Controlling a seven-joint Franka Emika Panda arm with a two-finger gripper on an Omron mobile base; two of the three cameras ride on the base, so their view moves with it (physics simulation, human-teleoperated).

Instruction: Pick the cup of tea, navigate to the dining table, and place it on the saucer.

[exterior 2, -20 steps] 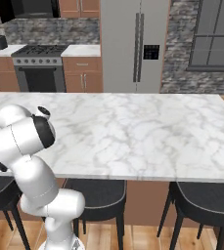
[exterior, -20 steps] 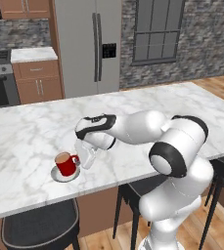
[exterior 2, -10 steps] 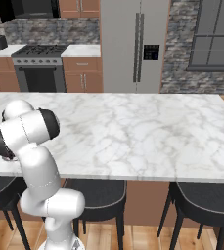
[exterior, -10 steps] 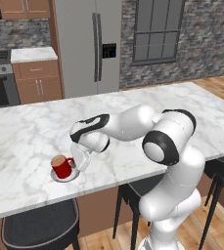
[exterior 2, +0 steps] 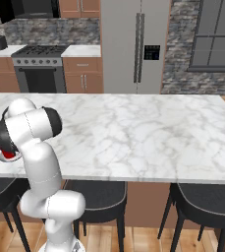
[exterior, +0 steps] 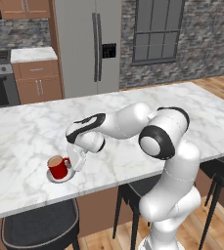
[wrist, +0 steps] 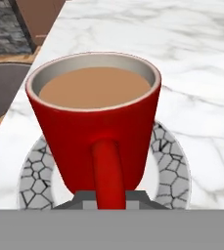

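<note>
Red cup of tea [exterior: 58, 167] seated on the saucer [exterior: 51, 177]
Gripper [exterior: 77, 163] set at the cup's 3 o'clock, by the handle; its grip cannot be told; saucer on the marble counter [exterior: 20, 141].

Red cup of tea [exterior: 58, 167] upright on saucer [exterior: 52, 177], brown liquid inside; both near front edge of dining table [exterior: 15, 141], toward its left end.

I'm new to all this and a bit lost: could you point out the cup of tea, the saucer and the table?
cup of tea [wrist: 96, 132], hand view, red side wall.
saucer [wrist: 169, 163], hand view, crackle-patterned rim.
dining table [exterior: 30, 141], left base view, bare marble top.
</note>
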